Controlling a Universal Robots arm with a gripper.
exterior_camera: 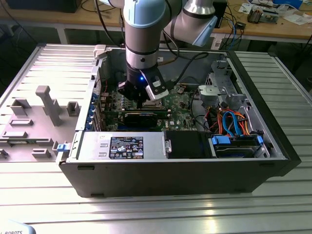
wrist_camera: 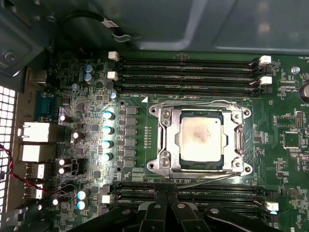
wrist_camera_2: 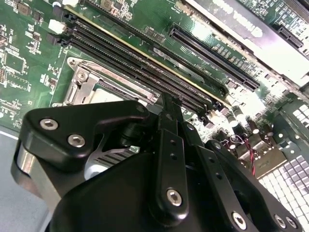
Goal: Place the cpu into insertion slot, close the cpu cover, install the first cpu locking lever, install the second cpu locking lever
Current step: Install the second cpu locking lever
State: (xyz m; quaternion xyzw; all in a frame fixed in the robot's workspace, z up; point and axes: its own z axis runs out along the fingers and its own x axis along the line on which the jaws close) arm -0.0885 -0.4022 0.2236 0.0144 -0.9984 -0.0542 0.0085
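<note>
The cpu (wrist_camera: pixel 201 139) lies flat in the insertion slot (wrist_camera: pixel 170 140) on the green motherboard (wrist_camera: pixel 285 145), its grey metal top showing through the square cut-out of the cpu cover (wrist_camera: pixel 236 140), which is folded down over it. In the first wrist view a thin wire locking lever (wrist_camera: pixel 193 103) curves along one side of the socket and a second wire lever (wrist_camera: pixel 207 180) runs along the opposite side, close to the frame; whether either is hooked under its catch cannot be told. Rows of long black memory slots (wrist_camera: pixel 188 72) flank the socket on both sides, with white clips at their ends, and a line of small silver capacitors (wrist_camera: pixel 107 136) stands just beside it. The gripper (wrist_camera: pixel 166 212) hangs above the board near the lower memory slots, its black fingers (wrist_camera: pixel 157 217) drawn close together with nothing between them. In the second wrist view the gripper (wrist_camera_2: pixel 166 121) body hides most of the socket, leaving only a corner of the silver frame (wrist_camera_2: pixel 82 87) visible beside the memory slots (wrist_camera_2: pixel 140 63). In the exterior view the arm (exterior_camera: pixel 141 34) reaches down into the open computer case (exterior_camera: pixel 170 170), with the gripper (exterior_camera: pixel 141 100) low over the board. A long black expansion card (exterior_camera: pixel 146 117) sits just in front of it, a silver-grey power supply (exterior_camera: pixel 141 146) lies nearer the case wall, and orange and blue cables (exterior_camera: pixel 234 122) cluster at the exterior view's right. The case rests on a ribbed metal table (exterior_camera: pixel 146 209).
</note>
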